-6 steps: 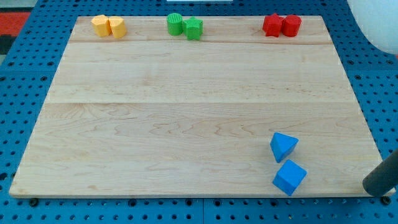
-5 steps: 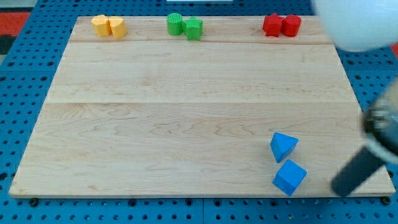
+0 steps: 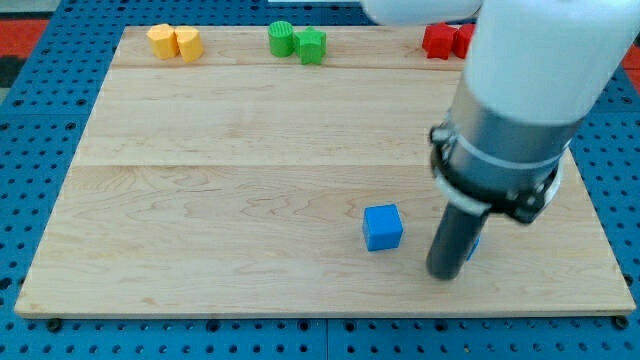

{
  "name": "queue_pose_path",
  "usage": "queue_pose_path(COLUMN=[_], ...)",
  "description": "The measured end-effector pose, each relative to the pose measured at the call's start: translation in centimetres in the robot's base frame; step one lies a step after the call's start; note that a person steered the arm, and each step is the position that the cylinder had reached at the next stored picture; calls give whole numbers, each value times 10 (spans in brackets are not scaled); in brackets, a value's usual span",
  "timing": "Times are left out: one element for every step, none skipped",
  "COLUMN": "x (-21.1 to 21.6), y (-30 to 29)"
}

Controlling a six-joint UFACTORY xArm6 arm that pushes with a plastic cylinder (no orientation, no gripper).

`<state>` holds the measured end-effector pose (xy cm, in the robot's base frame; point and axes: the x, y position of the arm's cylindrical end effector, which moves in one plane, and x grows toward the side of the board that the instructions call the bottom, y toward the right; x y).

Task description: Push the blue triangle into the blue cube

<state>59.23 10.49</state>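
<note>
The blue cube [image 3: 383, 227] sits on the wooden board [image 3: 250, 180] right of centre, towards the view's bottom. My dark rod comes down just to its right, and my tip [image 3: 445, 274] rests on the board to the right of and slightly below the cube, apart from it. Only a sliver of the blue triangle [image 3: 473, 242] shows at the rod's right edge; the rod hides the rest. The arm's large white and grey body covers the board's upper right.
Along the top edge stand two yellow blocks [image 3: 174, 42], a green cylinder [image 3: 282, 38] with a second green block [image 3: 312, 45], and red blocks [image 3: 438, 40] partly hidden by the arm. Blue pegboard [image 3: 30, 150] surrounds the board.
The arm has swept in from the view's right over the board. The blue cube has moved left and up from the bottom right. The blue triangle is now mostly hidden behind the rod.
</note>
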Motion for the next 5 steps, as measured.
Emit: queue_pose_path(x=[9, -32, -40, -37, -64], y=[30, 94, 59, 4, -11])
